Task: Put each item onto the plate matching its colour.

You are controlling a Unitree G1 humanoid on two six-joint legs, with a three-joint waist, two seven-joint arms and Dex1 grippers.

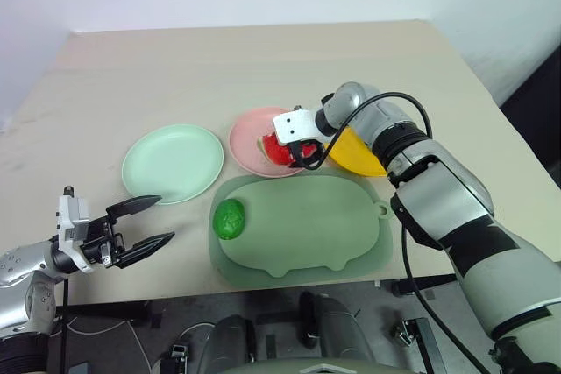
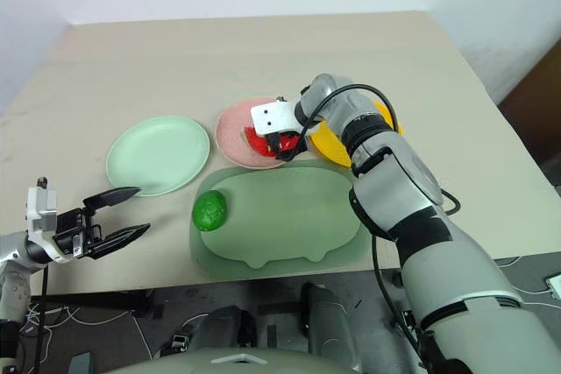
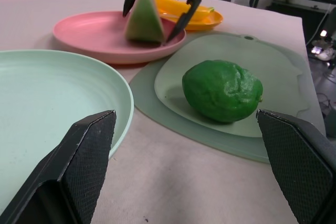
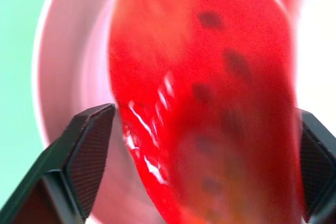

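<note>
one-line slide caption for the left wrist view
Open right claw straddles the watermelon wedge standing on the pink plate; green fruit waits on the pig-shaped board.

A beige worktop (image 1: 175, 67) is seen, on which a mint green plate (image 1: 172, 162), pale pink plate (image 1: 247, 142), yellow plate (image 1: 358, 158) and sage-green pig-shaped board (image 1: 302, 227) are laid.

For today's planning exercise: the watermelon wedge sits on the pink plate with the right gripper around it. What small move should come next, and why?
Probably lift the right gripper straight up and away. The watermelon wedge already rests on the pink plate, and the fingers stand spread on either side of it, seemingly not squeezing. Clearing it lets work turn to the green fruit on the board.
</note>
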